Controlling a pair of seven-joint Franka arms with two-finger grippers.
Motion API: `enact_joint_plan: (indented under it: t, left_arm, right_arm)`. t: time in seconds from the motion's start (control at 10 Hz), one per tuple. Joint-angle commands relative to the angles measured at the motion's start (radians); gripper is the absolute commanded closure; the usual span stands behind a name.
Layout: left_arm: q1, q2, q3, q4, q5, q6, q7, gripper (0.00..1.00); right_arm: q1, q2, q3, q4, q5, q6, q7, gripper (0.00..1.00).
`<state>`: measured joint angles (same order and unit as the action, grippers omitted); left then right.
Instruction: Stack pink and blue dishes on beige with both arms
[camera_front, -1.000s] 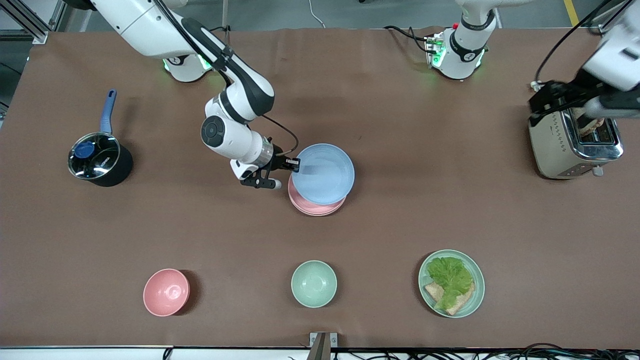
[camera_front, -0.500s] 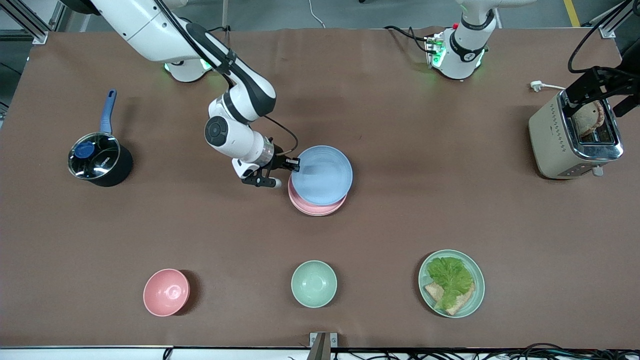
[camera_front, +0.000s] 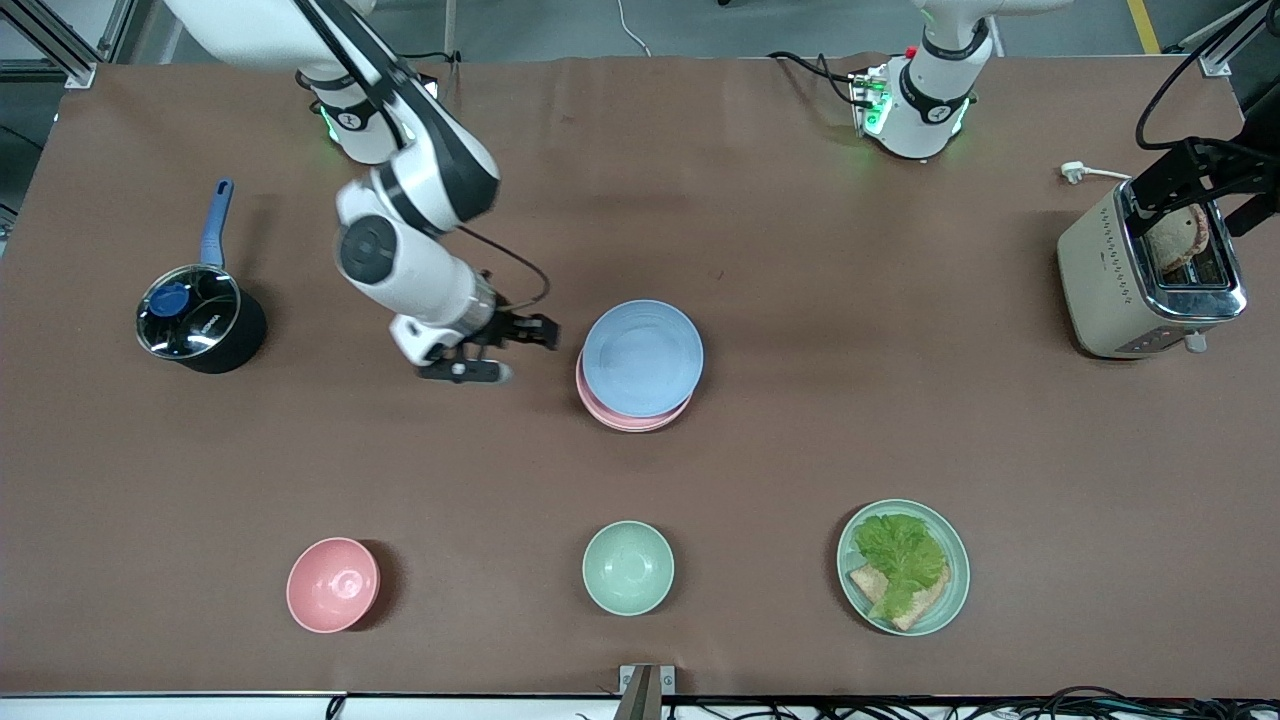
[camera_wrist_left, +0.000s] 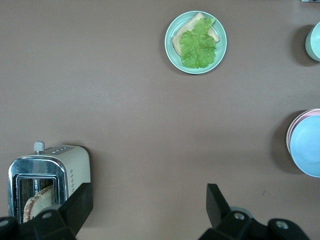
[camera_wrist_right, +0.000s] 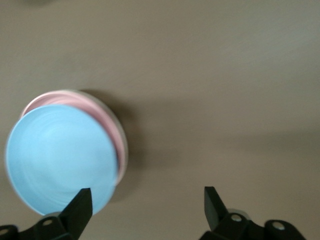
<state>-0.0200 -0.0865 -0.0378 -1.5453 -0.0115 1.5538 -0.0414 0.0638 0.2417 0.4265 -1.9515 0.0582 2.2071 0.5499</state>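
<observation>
- Front view: the right gripper (camera_front: 520, 345), now empty with fingers spread, has backed off the blue plate (camera_front: 643, 357), which rests mid-table, offset on the pink plate (camera_front: 632, 416).
- Left wrist view: the left gripper (camera_wrist_left: 147, 205) hangs open above the toaster (camera_wrist_left: 48, 178).
- Right wrist view: a beige plate's (camera_wrist_right: 123, 145) rim shows beneath; stacking looks finished.

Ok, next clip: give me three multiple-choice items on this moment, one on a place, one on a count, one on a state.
1. Where is the blue plate?
A. on the pink plate
B. beside the toaster
C. in the right tool

2. How many small bowls stand on the table?
A. one
B. two
C. four

3. How is the right tool?
A. shut on the blue plate
B. shut on the pot
C. open, holding nothing

Key: 1 A, the pink rim shows under the blue; 2 B, a pink bowl and a mint bowl; 3 C, its fingers stand spread beside the stack.
</observation>
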Motion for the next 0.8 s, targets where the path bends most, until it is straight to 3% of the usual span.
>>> enact_joint_plan:
  t: [0.0, 0.4, 0.6, 0.7]
  left_arm:
    - [-0.018, 0.019, 0.006, -0.012, -0.022, -0.038, -0.052, 0.0]
    - [-0.009, 0.016, 0.007, -0.016, -0.021, -0.032, -0.065, 0.0]
    - [-0.005, 0.022, 0.007, -0.016, -0.021, -0.038, -0.045, 0.0]
    - [-0.006, 0.028, 0.007, -0.016, -0.021, -0.04, -0.043, 0.0]
  right_arm:
    - [-0.042, -0.165, -0.069, 0.023, -0.121, -0.146, 0.035, 0.0]
    - [-0.061, -0.191, -0.37, 0.366, -0.121, -0.45, -0.152, 0.0]
    - [-0.062, -0.191, -0.458, 0.475, -0.1, -0.608, -0.291, 0.0]
    - [-0.088, -0.19, -0.465, 0.514, -0.078, -0.653, -0.342, 0.0]
